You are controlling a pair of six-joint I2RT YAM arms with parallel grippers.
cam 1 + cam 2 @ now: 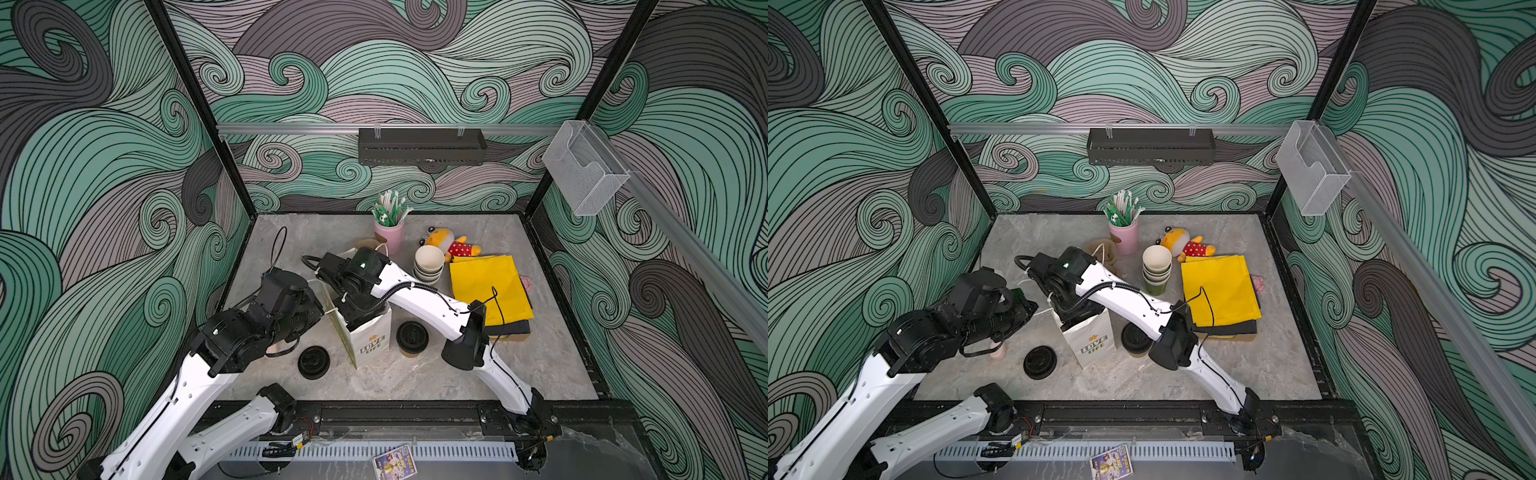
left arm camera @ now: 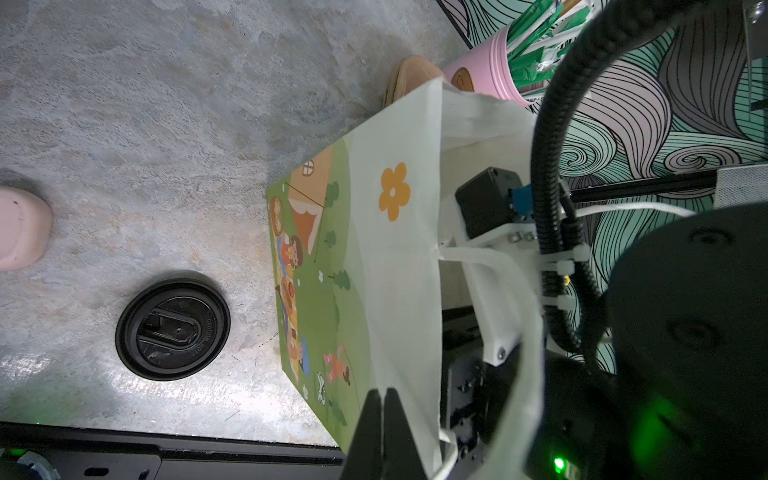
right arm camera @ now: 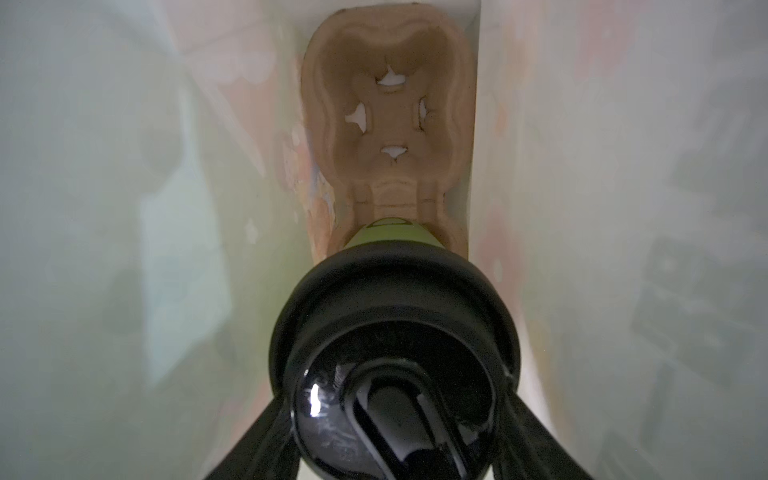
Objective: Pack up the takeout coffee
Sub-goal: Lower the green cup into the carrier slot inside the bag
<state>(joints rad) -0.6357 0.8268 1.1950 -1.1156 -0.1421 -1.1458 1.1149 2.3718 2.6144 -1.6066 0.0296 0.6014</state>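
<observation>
A white paper bag (image 1: pixel 370 343) printed "LOVE LIFE" stands mid-table, seen in both top views. My left gripper (image 2: pixel 383 397) is shut on the bag's white handle, beside the wall (image 2: pixel 374 257) with the picnic picture. My right arm reaches down into the bag, so its gripper is hidden in both top views. In the right wrist view my right gripper (image 3: pixel 397 401) is shut on the black lid of the green takeout coffee cup (image 3: pixel 390 235). The cup's base is at a brown pulp carrier (image 3: pixel 390 124) on the bag's floor. The brown takeout coffee cup (image 1: pixel 411 337) stands lidded just right of the bag.
A loose black lid (image 1: pixel 313 361) lies left of the bag. Behind it are a stack of lidless cups (image 1: pixel 429 264), a pink cup of straws (image 1: pixel 390 235) and a plush toy (image 1: pixel 451 245). Yellow bags (image 1: pixel 488 289) lie at the right, a small pink object (image 1: pixel 998 351) under my left arm.
</observation>
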